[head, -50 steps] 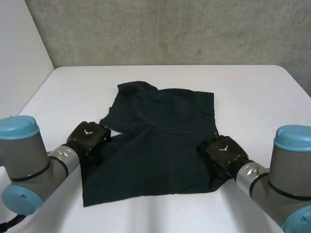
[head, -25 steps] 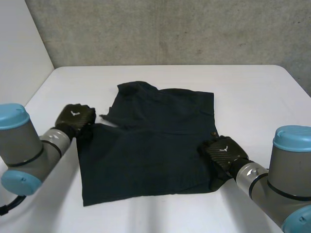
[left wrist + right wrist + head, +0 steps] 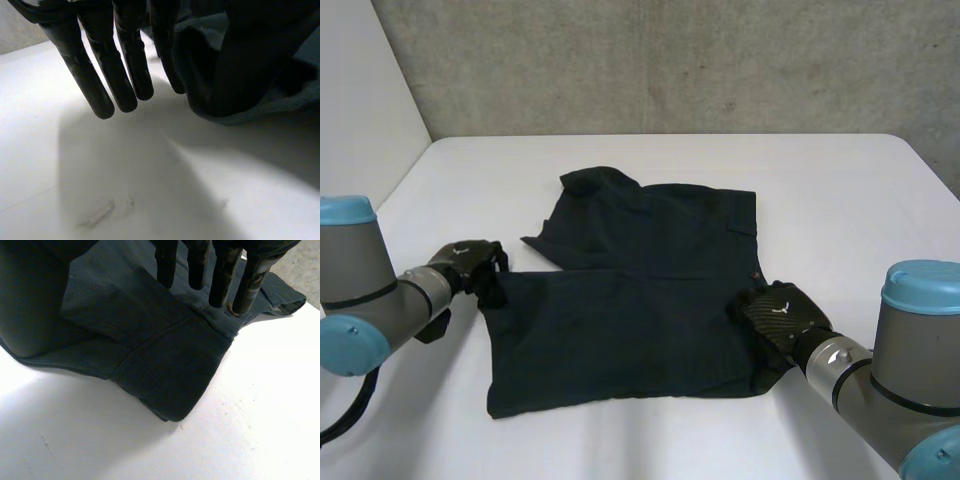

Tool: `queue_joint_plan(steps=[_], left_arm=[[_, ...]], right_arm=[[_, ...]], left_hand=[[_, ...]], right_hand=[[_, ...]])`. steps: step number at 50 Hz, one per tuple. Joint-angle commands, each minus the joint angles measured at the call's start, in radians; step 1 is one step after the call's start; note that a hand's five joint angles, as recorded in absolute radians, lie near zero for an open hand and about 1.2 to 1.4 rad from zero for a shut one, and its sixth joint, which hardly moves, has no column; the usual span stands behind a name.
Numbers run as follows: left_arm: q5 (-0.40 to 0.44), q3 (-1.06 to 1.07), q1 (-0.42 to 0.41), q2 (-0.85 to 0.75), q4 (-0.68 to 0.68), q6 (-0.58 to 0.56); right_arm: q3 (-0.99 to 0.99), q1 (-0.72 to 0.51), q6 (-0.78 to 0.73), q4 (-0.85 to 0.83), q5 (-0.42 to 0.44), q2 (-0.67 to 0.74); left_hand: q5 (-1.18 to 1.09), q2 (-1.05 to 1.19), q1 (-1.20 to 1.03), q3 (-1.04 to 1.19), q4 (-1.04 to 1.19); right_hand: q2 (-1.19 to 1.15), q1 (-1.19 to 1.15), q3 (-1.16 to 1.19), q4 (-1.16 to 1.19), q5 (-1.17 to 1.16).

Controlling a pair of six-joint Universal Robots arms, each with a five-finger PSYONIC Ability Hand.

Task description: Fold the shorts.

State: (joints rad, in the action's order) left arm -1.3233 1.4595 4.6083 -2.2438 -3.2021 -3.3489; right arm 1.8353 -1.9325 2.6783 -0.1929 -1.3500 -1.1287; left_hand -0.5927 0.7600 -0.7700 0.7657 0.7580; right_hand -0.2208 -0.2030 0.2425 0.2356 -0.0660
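In the head view the shorts [image 3: 640, 290] lay at the middle of the table [image 3: 840, 190]. The left hand [image 3: 470, 262] was at their left edge and the right hand [image 3: 778, 312] on their lower right corner.

In the left wrist view the left hand [image 3: 100, 65] had straight fingers and pinched the shorts [image 3: 235, 85] at a thumb half hidden in cloth.

In the right wrist view the right hand [image 3: 220, 275] reached straight over the shorts [image 3: 165, 365], grasping nothing.

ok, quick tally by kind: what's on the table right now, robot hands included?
Shorts: 1, dark shorts spread on the white table
Robot hands: 2, left hand at one side edge of the cloth, right hand at the opposite edge
Total: 3
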Motion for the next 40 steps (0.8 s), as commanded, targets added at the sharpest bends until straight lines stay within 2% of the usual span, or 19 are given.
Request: queue_joint_plan(steps=[1,10,22,23,24,27,30,40], left_arm=[[0.019,0.051,-0.002,0.093,-0.010,-0.003],[0.119,0.143,-0.023,0.122,-0.117,-0.017],[0.116,0.130,-0.049,0.105,-0.130,-0.018],[0.116,0.128,-0.049,0.105,-0.130,-0.018],[0.116,0.125,-0.049,0.105,-0.131,-0.018],[0.116,0.117,-0.048,0.107,-0.134,-0.017],[0.101,0.090,-0.043,0.107,-0.148,-0.014],[-0.057,0.016,-0.003,0.066,-0.148,-0.009]], right_arm=[[-0.001,0.000,0.000,0.001,-0.001,-0.003],[-0.001,-0.002,0.000,0.000,-0.001,-0.003],[-0.001,-0.002,0.000,0.001,0.000,-0.002],[-0.001,-0.002,-0.002,0.000,0.000,-0.002],[-0.001,-0.002,0.000,0.000,0.000,0.000],[-0.001,-0.002,-0.002,0.000,0.000,0.001],[-0.001,-0.002,0.000,0.000,0.000,0.001],[-0.001,-0.002,-0.002,0.001,0.000,0.001]], left_hand=[[-0.066,0.073,-0.063,0.067,0.075],[-0.069,0.076,-0.066,0.070,0.078],[-0.110,0.117,-0.107,0.111,0.119],[-0.153,0.161,-0.151,0.155,0.163],[-0.308,0.315,-0.305,0.309,0.317],[-0.576,0.583,-0.573,0.577,0.585],[-0.629,0.636,-0.626,0.631,0.638],[-0.629,0.636,-0.626,0.631,0.638]], right_hand=[[-0.079,-0.096,0.057,0.064,-0.059],[-0.079,-0.096,0.057,0.064,-0.059],[-0.076,-0.093,0.054,0.061,-0.056],[-0.076,-0.093,0.054,0.061,-0.056],[-0.076,-0.093,0.054,0.061,-0.056],[-0.079,-0.096,0.057,0.064,-0.059],[-0.076,-0.093,0.054,0.061,-0.056],[-0.079,-0.096,0.057,0.064,-0.059]])
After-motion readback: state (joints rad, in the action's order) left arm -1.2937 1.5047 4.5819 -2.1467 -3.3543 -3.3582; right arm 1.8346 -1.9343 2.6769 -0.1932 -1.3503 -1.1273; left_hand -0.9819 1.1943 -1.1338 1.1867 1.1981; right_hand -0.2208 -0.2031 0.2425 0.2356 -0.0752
